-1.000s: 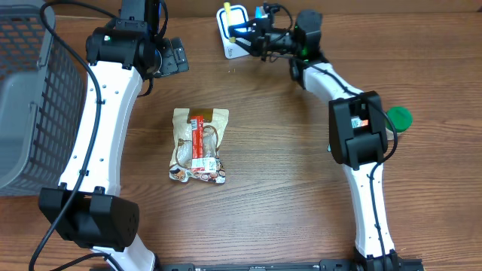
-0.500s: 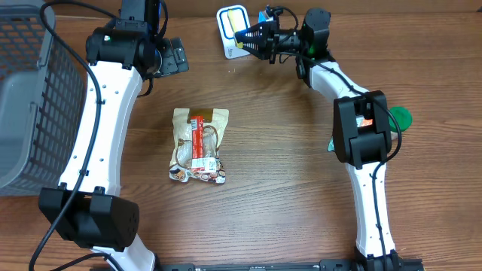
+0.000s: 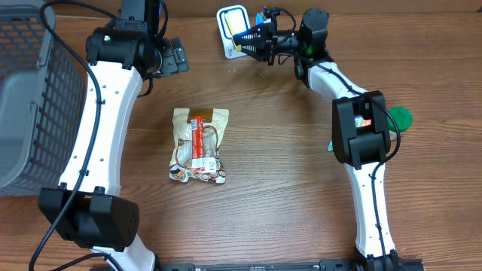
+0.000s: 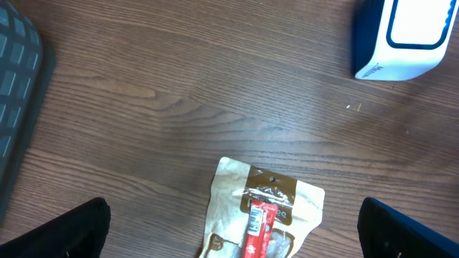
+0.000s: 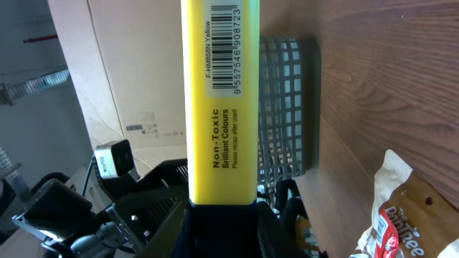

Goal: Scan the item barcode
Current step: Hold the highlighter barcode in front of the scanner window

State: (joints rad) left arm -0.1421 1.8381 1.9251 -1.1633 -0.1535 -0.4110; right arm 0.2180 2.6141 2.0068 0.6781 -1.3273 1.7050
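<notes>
Right wrist view: right gripper point(image 5: 222, 218) jaws clamp the yellow highlighter point(image 5: 221, 107), barcode label facing the camera. Overhead: highlighter at 12 o'clock above the table point(image 3: 286, 188), tip over the scanner point(image 3: 230, 19) at its 9 o'clock. Left gripper point(image 3: 175, 55) jaws wide open, empty, at 11 o'clock. Pack point(image 3: 199, 145) centre; basket point(image 3: 30, 98) at 9 o'clock.

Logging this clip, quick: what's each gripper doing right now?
Left gripper: open, holding nothing.
Right gripper: shut on the yellow highlighter.
</notes>
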